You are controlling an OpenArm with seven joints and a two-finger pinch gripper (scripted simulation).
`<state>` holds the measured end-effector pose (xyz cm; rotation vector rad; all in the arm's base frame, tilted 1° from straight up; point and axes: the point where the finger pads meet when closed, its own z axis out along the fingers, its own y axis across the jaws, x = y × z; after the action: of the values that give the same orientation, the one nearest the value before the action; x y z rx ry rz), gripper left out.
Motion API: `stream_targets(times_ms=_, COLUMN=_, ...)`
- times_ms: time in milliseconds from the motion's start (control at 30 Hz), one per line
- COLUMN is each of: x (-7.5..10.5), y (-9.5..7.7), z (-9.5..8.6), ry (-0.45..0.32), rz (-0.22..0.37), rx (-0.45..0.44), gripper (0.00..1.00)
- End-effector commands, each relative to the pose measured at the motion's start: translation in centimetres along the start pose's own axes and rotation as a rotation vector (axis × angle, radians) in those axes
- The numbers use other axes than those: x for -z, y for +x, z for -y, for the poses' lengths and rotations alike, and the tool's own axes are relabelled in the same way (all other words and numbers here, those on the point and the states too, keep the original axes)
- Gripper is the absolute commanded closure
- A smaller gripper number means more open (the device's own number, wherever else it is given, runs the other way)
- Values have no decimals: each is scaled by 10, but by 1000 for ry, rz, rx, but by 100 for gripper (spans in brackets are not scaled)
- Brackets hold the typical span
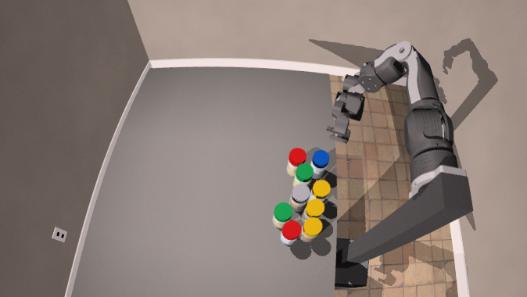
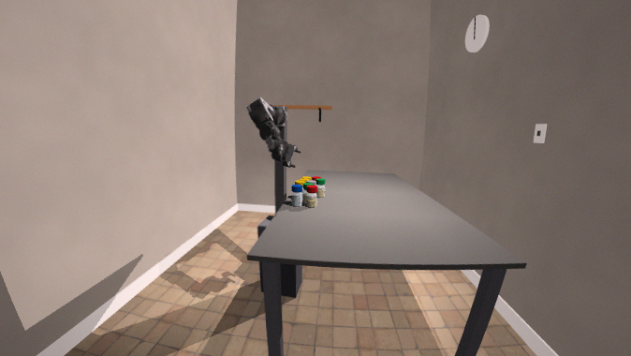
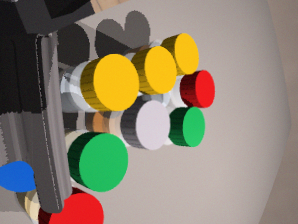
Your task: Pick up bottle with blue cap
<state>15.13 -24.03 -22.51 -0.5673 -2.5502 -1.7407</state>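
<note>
Hard, directional light falls across the room; hard-edged shadows of the arm point(image 1: 428, 129) fall toward two o'clock on the wall point(image 1: 500, 117). Wide-angle distortion bows the table point(image 1: 195, 156) edges. The wrist view is coarse and blurred, without glare.

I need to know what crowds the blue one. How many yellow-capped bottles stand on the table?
3. All in the column nearest the table edge: one just past the blue-capped bottle, one in the middle, one at the far end.
</note>
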Motion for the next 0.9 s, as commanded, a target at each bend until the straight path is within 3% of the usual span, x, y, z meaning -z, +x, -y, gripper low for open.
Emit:
stream_targets(times_ms=0, x=0, y=-1, z=-1, ry=0, rz=1, rx=2, gripper=55)
stream_targets(times_ms=333, x=0, y=-1, z=-1, ry=0, rz=1, rx=2, gripper=55)
stream_targets(times_ms=667, x=-28, y=-33, z=-4, ry=-43, rz=175, rx=63, gripper=55)
stream_targets(times_ms=867, x=-28, y=-33, z=-4, ry=-43, rz=175, rx=63, gripper=55)
